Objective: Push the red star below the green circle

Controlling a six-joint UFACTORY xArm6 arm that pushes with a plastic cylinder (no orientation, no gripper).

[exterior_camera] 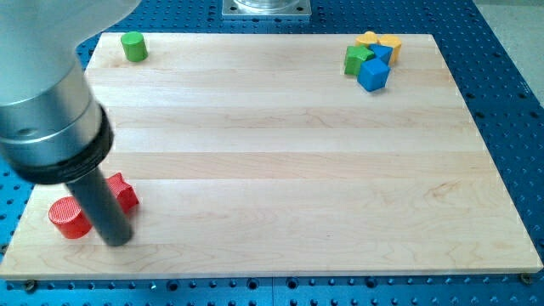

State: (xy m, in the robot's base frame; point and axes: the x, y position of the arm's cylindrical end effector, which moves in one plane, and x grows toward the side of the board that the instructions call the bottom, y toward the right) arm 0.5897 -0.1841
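Rod: a straight dark cylindrical rod hangs from a large grey metal arm housing at the view's left; my tip (pixel 116 240) rests on the counter near the view's bottom left corner.
Tool: the arm carries no jaws, only the plain rod, so nothing is spread, pressed together or pinched.
Red cylinder: a red cylindrical block (pixel 68 217) stands just to the view's left of my tip, seemingly touching the rod.
Red star: a red star-shaped block (pixel 124 192) lies just above and to the view's right of my tip, partly hidden behind the rod; whether it touches the rod cannot be told.
Counter: a pale wooden board (pixel 280 170) on a blue perforated base (pixel 510 76).
Green circle: a green cylindrical block (pixel 133 46) stands at the view's top left, well apart from the red star and almost straight above it.
Far cluster: at the view's top right, a blue cube-like block (pixel 372 74), a green block (pixel 357 59), another blue block (pixel 382 53) and two yellow blocks (pixel 367 39) (pixel 390 43) sit bunched together, touching.
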